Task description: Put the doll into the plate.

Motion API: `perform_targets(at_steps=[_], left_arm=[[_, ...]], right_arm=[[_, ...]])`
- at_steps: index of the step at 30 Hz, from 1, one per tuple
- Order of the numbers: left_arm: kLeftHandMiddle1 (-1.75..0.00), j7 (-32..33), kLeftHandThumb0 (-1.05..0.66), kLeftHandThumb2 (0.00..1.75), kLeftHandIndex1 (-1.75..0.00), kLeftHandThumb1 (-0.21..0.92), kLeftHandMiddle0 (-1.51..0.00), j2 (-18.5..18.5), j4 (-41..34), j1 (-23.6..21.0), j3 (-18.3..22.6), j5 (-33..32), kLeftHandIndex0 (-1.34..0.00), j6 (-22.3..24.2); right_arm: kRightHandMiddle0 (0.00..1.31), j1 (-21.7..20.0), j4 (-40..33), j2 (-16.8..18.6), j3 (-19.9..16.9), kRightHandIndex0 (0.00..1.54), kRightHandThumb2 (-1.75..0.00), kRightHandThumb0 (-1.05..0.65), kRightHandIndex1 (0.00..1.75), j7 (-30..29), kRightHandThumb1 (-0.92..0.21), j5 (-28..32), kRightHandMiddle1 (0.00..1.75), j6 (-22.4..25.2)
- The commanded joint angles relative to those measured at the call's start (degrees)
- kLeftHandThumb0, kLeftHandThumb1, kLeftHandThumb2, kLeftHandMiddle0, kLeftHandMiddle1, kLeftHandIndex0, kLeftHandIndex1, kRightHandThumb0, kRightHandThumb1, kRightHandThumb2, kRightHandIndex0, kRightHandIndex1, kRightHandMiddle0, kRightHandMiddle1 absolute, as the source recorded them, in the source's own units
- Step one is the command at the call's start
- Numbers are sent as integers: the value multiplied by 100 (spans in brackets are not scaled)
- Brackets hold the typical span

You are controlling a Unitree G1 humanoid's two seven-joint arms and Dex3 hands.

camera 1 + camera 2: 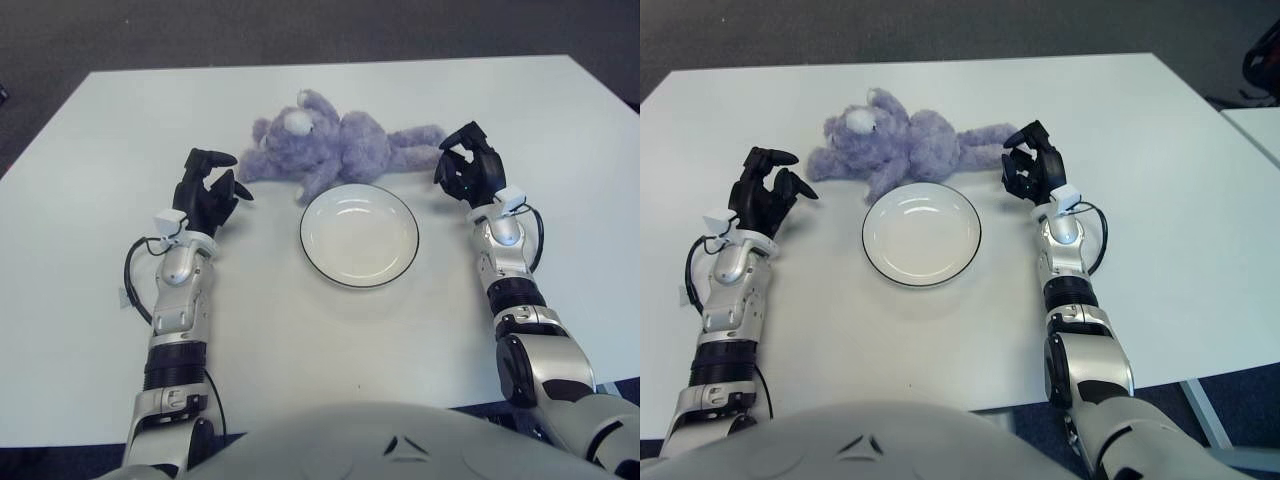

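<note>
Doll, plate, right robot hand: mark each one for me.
Doll [340, 148], left eye view, on its purple belly.
Plate [330, 274], left eye view, on the dark front rim.
Right robot hand [468, 168], left eye view, on the black palm just right of the doll's leg.
</note>
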Motion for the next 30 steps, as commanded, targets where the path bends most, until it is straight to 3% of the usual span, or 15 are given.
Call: perform_targets(at_steps=[1, 7, 14, 18, 29, 30], left_arm=[[-174, -58, -35, 41, -163, 92, -74, 149, -234, -118, 47, -52, -31, 154], [-169, -25, -35, 41, -163, 92, -75, 328, -394, -474, 116, 0, -32, 234], [-167, -23, -35, 41, -163, 92, -76, 335, -378, -518, 129, 4, -32, 256], [-163, 52, -35, 39, -161, 92, -77, 456, -300, -767, 149, 141, -34, 300], [-159, 28, -35, 38, -159, 92, -78, 529, -102, -1044, 180, 161, -35, 370], [-159, -231, -35, 38, -159, 92, -78, 788, 225, -1356, 154, 179, -35, 338]], right_arm=[[32, -100, -275, -118, 2, 87, -59, -36, 175, 68, -83, 0, 169, 261], [31, -548, -407, -304, -15, 88, -57, -36, 175, 353, -84, 110, 168, 583], [31, -594, -424, -303, -50, 88, -55, -36, 175, 424, -85, 124, 168, 655], [30, -772, -739, -396, -63, 87, -54, -36, 175, 719, -86, 390, 168, 1184], [29, -813, -923, -408, -102, 87, -52, -35, 175, 801, -87, 370, 168, 1508], [29, -975, -801, -442, -72, 87, -52, -35, 175, 801, -88, 297, 168, 1516]])
